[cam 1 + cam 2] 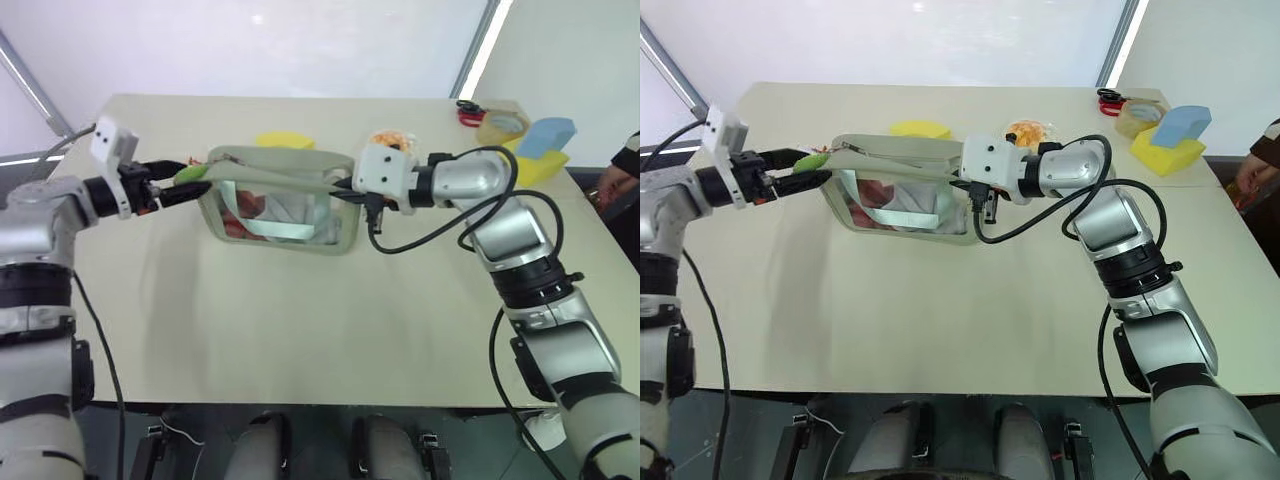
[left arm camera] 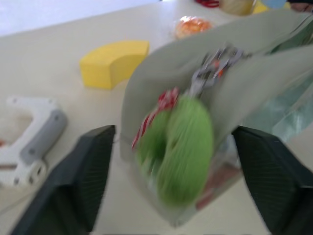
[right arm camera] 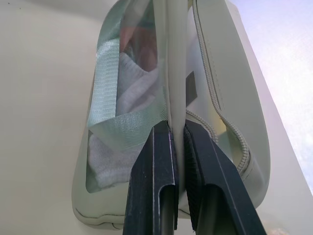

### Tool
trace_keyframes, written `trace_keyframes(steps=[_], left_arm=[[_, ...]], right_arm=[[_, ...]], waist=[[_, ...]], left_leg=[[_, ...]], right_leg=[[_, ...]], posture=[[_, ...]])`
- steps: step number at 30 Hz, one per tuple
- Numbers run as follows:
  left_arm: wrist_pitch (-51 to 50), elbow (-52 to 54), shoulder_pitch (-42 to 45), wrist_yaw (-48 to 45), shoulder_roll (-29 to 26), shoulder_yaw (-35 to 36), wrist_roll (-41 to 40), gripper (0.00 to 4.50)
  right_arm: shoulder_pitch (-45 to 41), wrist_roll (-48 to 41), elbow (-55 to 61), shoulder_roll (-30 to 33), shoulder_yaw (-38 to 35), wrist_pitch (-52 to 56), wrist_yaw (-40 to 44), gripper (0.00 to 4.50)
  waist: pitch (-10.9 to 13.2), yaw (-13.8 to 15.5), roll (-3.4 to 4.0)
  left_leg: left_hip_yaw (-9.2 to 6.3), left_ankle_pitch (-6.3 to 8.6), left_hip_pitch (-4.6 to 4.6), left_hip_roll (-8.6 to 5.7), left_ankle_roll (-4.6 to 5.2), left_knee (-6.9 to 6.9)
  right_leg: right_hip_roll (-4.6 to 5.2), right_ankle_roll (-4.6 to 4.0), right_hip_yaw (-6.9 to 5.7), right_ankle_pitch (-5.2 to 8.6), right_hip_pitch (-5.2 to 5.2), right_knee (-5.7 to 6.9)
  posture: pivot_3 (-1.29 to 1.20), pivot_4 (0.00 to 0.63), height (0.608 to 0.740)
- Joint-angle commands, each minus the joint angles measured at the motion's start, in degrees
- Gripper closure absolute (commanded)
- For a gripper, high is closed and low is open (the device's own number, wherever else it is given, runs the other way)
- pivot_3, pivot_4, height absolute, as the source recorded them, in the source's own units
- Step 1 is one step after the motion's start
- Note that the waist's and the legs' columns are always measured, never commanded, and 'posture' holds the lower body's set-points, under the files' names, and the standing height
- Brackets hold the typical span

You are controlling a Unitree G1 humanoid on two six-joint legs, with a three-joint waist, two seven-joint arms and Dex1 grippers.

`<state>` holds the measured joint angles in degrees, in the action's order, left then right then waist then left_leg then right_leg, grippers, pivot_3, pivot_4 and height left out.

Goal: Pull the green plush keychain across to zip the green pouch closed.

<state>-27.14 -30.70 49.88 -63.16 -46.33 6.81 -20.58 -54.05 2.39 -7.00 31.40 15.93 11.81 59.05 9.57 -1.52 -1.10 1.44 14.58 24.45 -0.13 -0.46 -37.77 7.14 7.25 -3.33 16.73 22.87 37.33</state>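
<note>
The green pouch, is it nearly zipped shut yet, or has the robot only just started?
Only just started. Done: the right gripper is shut on the edge of the green pouch, steadying it. In hand: the left gripper has its fingers open on either side of the green plush keychain, not yet closed on it. Left: gripping the keychain and pulling it across; the zipper looks open.
</note>
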Motion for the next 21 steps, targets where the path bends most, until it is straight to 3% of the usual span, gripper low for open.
trace_keyframes(steps=[1,5,12,18,21], left_arm=[[0.4,0.8,2.7,-2.1,-1.6,0.2,0.1,2.44],[-0.2,1.1,3.9,-4.8,-3.6,-1.0,0.9,4.47],[-1.2,2.9,3.4,-8.2,-6.5,-1.6,1.3,4.47],[-1.6,3.2,4.1,-6.6,-5.7,-1.6,1.7,4.47],[-1.7,4.4,2.2,-6.9,-6.0,-2.0,1.8,3.44]], right_arm=[[0.1,0.6,0.4,-0.4,-0.1,-0.7,-0.8,4.5],[0.5,0.9,0.8,-0.3,-0.1,-0.7,-0.8,4.5],[0.7,1.3,0.7,0.0,-0.3,-1.0,-1.0,4.5],[0.1,1.9,-0.7,0.1,-0.4,-2.2,-1.6,4.5],[-0.2,1.9,-1.1,0.1,-0.4,-2.5,-1.6,4.5]], waist=[[0.0,-0.2,0.0],[0.0,-0.6,0.0],[0.0,-0.9,0.0],[0.0,-0.9,0.0],[0.0,-0.9,0.0]], left_leg=[[0.0,0.0,0.0,0.0,0.0,0.0],[-0.01,0.0,0.01,0.0,0.0,0.0],[-0.03,0.0,0.01,0.0,0.0,0.02],[-0.04,0.0,0.01,0.01,0.0,0.02],[-0.04,0.0,0.01,0.01,0.0,0.02]], right_leg=[[0.0,0.0,0.0,0.0,0.0,0.0],[0.0,0.0,-0.01,0.0,-0.01,-0.01],[0.0,0.0,-0.01,0.0,0.0,0.0],[0.0,0.0,-0.01,0.0,0.0,0.0],[0.0,0.0,-0.01,0.0,0.0,0.0]], posture=[[0.0,0.15,0.74],[0.0,0.15,0.74],[0.0,0.15,0.74],[0.0,0.15,0.74],[0.0,0.15,0.74]])
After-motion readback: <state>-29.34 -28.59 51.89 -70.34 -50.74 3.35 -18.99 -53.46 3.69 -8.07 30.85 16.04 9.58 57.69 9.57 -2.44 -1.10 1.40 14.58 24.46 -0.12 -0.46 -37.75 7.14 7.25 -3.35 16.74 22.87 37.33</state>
